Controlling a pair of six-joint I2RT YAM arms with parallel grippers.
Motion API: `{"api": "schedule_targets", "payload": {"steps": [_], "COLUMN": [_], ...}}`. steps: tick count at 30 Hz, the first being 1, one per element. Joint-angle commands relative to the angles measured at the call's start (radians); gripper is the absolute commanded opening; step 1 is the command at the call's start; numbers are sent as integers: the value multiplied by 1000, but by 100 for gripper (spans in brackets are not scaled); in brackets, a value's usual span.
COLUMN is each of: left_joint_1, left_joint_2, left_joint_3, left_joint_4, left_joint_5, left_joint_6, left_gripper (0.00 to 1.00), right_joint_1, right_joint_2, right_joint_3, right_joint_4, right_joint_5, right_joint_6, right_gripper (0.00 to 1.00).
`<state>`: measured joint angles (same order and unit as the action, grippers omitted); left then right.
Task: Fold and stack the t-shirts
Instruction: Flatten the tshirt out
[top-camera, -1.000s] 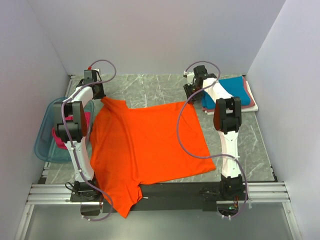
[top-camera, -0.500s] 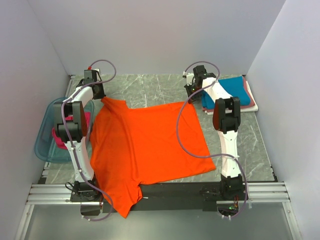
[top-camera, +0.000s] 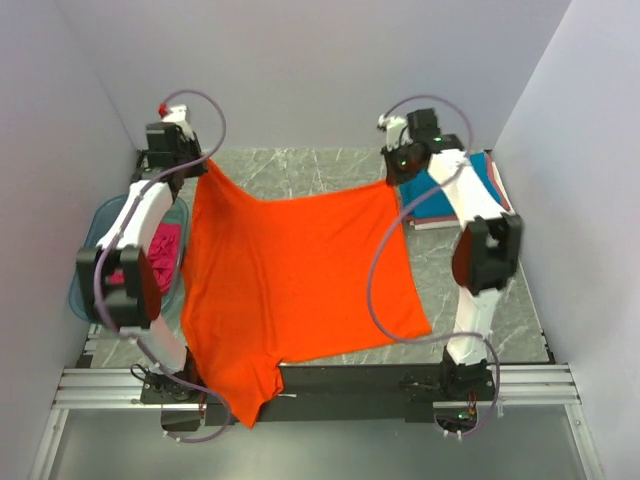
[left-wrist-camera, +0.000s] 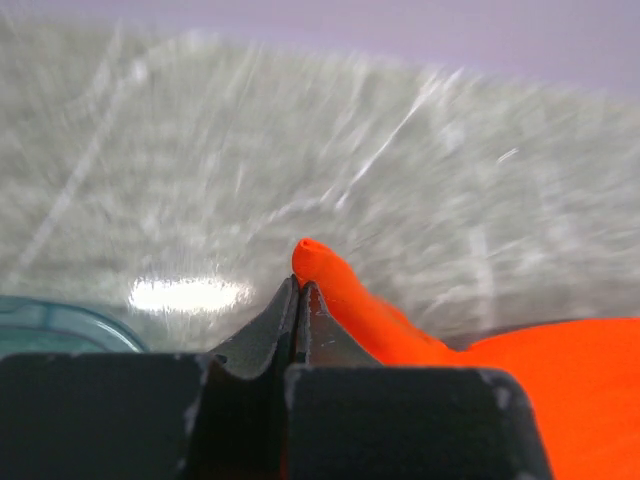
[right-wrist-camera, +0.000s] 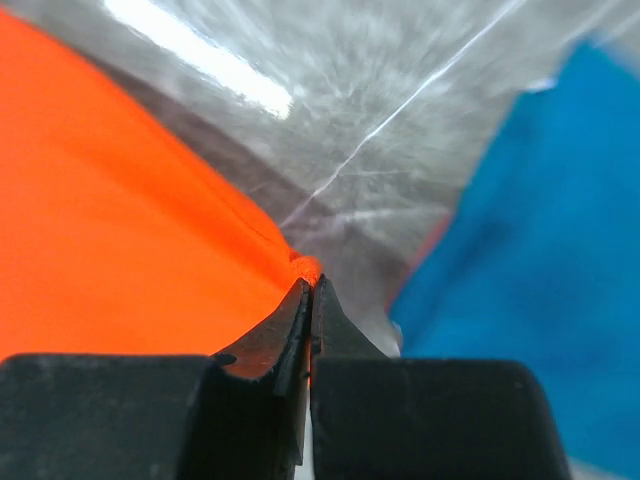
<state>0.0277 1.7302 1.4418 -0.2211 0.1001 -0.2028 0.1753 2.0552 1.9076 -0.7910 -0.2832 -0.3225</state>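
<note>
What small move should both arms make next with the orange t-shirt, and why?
Probably lift both grippers a little higher, with the cloth taut. The left gripper and the right gripper are each shut on a far corner of the orange t-shirt, while its near end hangs over the front edge of the table.

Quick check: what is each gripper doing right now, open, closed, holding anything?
Left gripper: closed, pinching a far corner of the orange t-shirt.
Right gripper: closed, pinching the other far corner of the same shirt.
</note>
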Motion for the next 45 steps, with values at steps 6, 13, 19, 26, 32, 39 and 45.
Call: {"api": "schedule_targets", "payload": {"steps": [6,13,19,26,32,39,45], "left_joint_1": [0,-5,-5,-5,-5,-5,-5], "left_joint_2": [-470,-809,-928,-985,-971,-919,-720], "left_joint_3": [-86,-31,164,345,269,-47,-410], "left_joint_4": [190,235,224,181,198,254,363], "left_joint_5": [56,20,-28,-66,-43,38,95], "left_joint_6": [-109,-179,-204,-222,-241,-222,-146], "left_gripper": [0,0,0,0,0,0,0], "right_joint_1": [9,9,9,-42,-46,-45,-74], "right_joint_2": [-510,-802,-943,-1075,-1096,-1155,-1167], "right_joint_3": [-55,145,355,404,325,-98,-690], "right_joint_4": [13,-86,-111,-45,-27,155,403], "right_joint_5": [32,104,163,210,240,230,118], "right_joint_6": [-107,-154,-155,-164,-184,-188,-182], "right_gripper": [0,0,0,0,0,0,0]}}
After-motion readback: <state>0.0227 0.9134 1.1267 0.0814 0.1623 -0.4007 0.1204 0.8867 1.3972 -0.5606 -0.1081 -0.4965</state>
